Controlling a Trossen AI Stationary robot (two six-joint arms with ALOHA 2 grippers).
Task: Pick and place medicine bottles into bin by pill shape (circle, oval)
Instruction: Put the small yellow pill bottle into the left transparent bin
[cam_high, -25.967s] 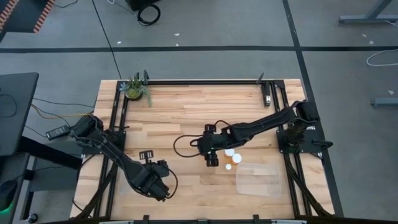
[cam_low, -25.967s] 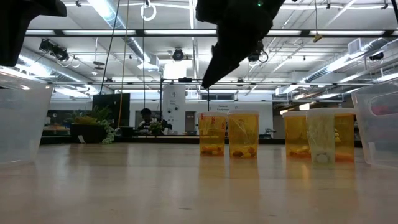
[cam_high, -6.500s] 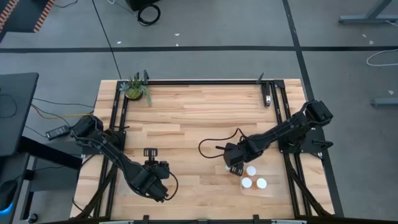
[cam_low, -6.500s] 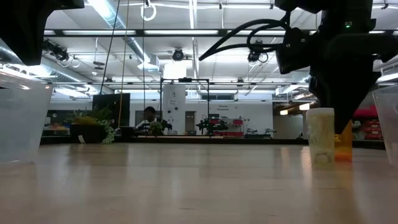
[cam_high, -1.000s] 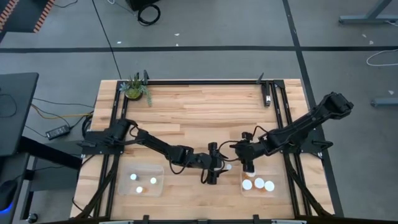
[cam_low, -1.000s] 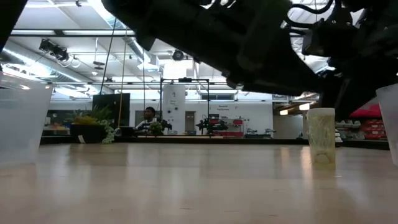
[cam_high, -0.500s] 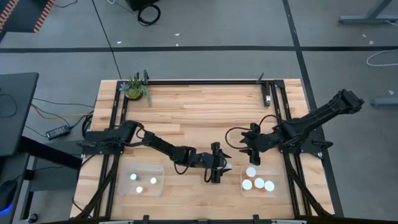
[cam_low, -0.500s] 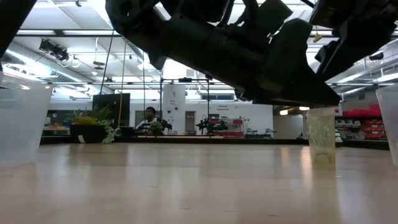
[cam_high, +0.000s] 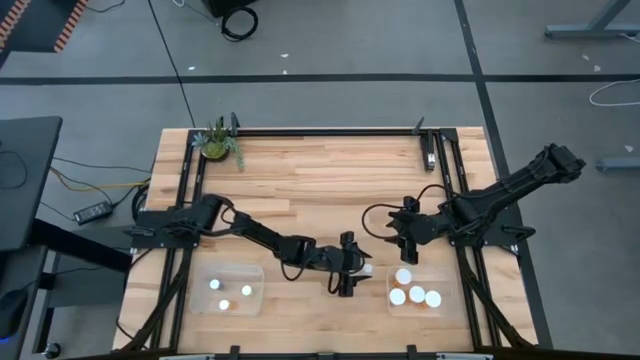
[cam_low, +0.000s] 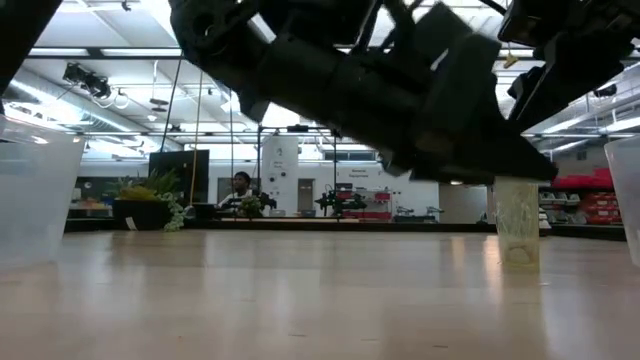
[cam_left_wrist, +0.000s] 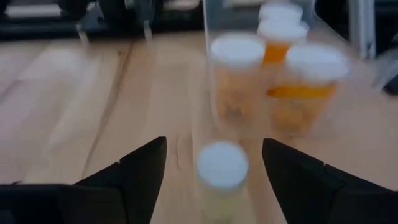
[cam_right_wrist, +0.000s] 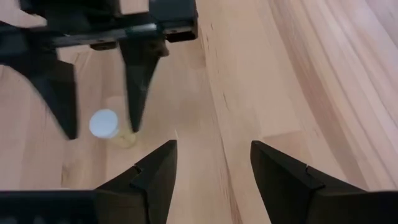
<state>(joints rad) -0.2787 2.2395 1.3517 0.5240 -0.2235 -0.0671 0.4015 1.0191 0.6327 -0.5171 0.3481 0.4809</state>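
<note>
Straddling the last loose medicine bottle (cam_left_wrist: 221, 167), the left gripper (cam_left_wrist: 214, 163) stands partly open with nothing held, its fingers (cam_left_wrist: 138, 168) on either side of the white cap. If it closes off-centre, I'd expect the small bottle to tip or skid toward the clear bin (cam_high: 415, 297) just beyond, where four capped bottles (cam_high: 403, 276) already sit. The left arm is stretched low across the tabletop (cam_high: 320, 180). The right gripper (cam_high: 405, 241) hangs open and empty, pulled back near its base.
</note>
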